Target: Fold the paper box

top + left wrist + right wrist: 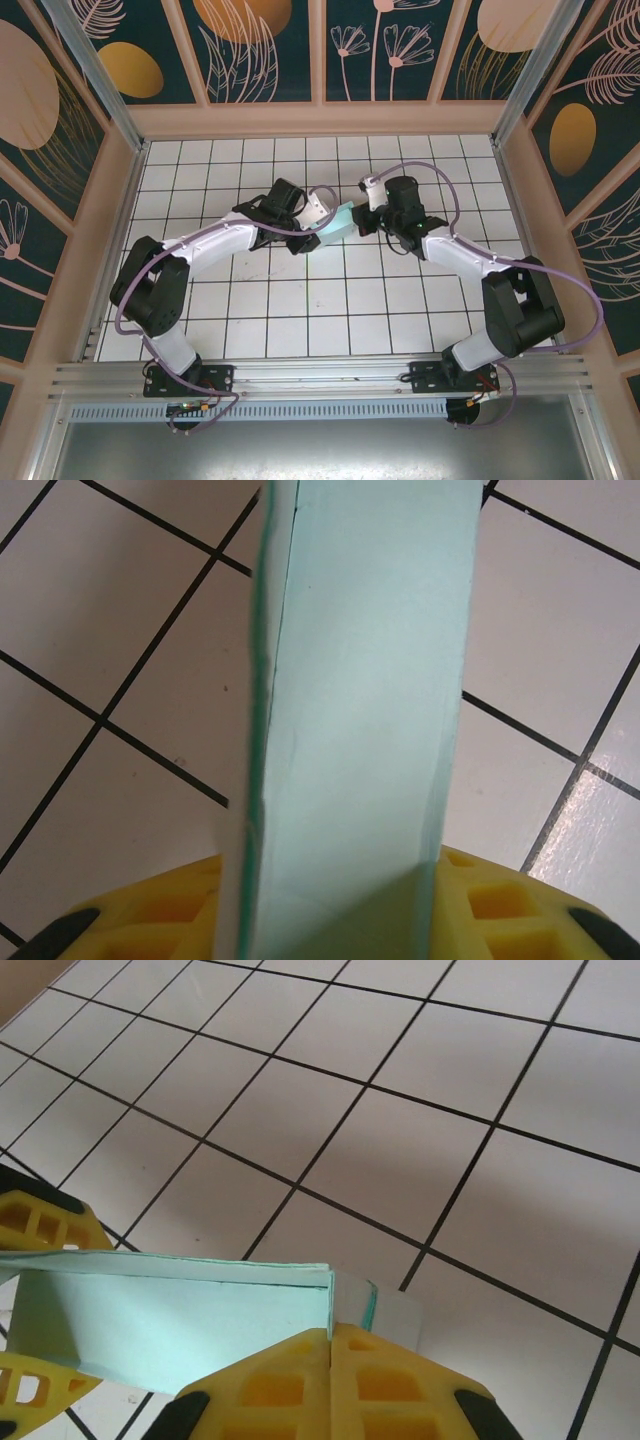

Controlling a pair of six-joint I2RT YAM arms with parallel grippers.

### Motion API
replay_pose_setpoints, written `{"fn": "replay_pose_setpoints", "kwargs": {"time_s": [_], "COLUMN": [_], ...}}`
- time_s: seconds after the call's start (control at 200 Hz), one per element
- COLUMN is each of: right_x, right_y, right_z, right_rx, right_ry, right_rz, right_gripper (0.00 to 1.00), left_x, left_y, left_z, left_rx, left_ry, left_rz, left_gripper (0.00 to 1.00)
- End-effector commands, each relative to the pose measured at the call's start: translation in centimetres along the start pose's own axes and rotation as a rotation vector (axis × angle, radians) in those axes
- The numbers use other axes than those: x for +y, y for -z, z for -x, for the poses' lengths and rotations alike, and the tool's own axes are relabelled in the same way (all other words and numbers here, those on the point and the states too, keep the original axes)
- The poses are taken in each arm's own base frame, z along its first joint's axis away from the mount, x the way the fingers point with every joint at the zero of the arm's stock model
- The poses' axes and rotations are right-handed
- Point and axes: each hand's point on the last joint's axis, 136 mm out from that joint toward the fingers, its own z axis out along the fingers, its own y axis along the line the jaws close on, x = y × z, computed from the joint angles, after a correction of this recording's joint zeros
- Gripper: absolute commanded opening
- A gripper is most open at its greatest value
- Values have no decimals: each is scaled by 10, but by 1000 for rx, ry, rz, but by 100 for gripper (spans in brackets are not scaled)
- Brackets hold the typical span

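Note:
The pale light-blue paper box [338, 226] hangs above the tiled floor between the two arms, partly folded into a narrow shape. My left gripper [322, 224] is shut on it from the left. In the left wrist view the paper box [355, 730] rises as a tall panel between my yellow fingers [500, 905]. My right gripper [362, 219] meets it from the right. In the right wrist view its yellow fingertips [285, 1380] are pressed together on the thin end edge of the paper box [170, 1325]. The left gripper's fingers [45, 1225] clamp the far end.
White tiled floor [300, 310] lies all around the box, with room on every side. Wooden walls [120, 200] enclose it left, right and at the back. A metal rail [320, 375] runs along the near edge by the arm bases.

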Motion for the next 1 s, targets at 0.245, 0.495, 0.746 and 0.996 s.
{"fn": "replay_pose_setpoints", "kwargs": {"time_s": [0.245, 0.495, 0.746, 0.996], "right_x": [5, -5, -13, -13], "right_y": [-2, 2, 5, 3], "right_z": [-31, -29, -19, -23], "right_rx": [60, 54, 54, 68], "right_ry": [68, 78, 51, 51], "right_rz": [19, -8, -18, -14], "right_gripper": [0, 0, 0, 0], "left_x": [-18, -27, -23, -21], "left_y": [-29, -19, -21, -20], "left_z": [-56, -41, -48, -43], "left_rx": [186, 106, 128, 114], "left_ry": [48, 29, 25, 11], "left_rz": [-94, -141, -113, -108], "left_gripper": [31, 31, 33, 34]}}
